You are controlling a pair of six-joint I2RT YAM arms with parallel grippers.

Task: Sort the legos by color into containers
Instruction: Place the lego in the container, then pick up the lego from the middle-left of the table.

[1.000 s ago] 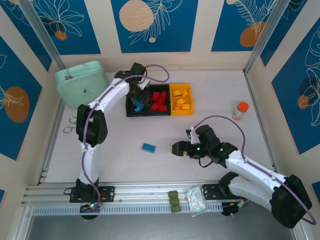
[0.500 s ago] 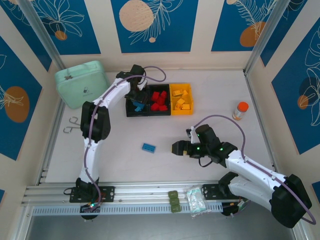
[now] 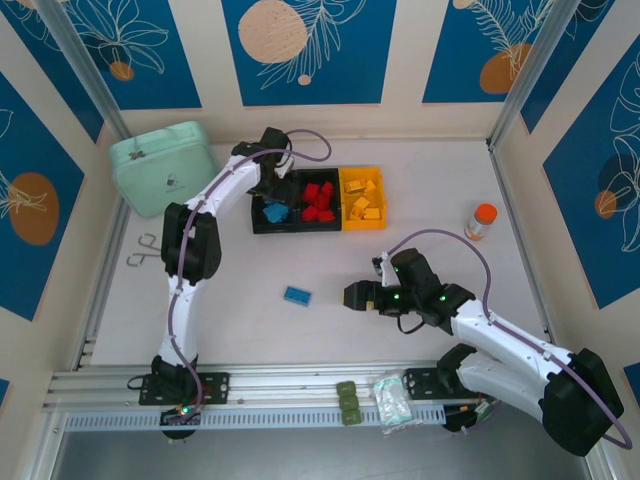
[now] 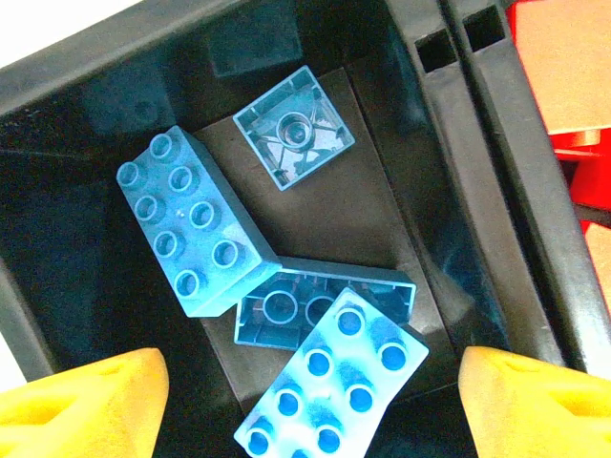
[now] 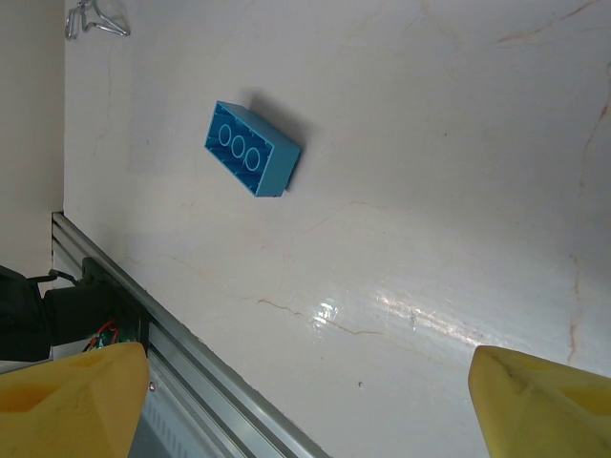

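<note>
- The left pincer (image 4: 310,405) hangs over the left black bin (image 3: 255,222); its yellow fingertips (image 4: 86,401) are spread wide with nothing between them; the bin's blue bricks lie directly beneath it
- The right pincer (image 3: 352,297) hovers low over the bench (image 3: 450,190), fingers wide apart and empty; the loose blue lego (image 5: 251,149) lies ahead of it, well apart, on the bare bench with its hollow side showing
- The three bins stand joined in a row at the far middle of the bench; the middle black bin (image 3: 320,229) sits between the left black bin and the yellow-orange bin (image 3: 364,227)
- The left black bin holds four light blue legos (image 4: 191,224); two lie studs up, two upturned; three of them overlap in a heap, and the small square one lies apart
- The middle black bin holds red legos (image 3: 318,198); the yellow-orange bin holds yellow-orange legos (image 3: 362,205)
</note>
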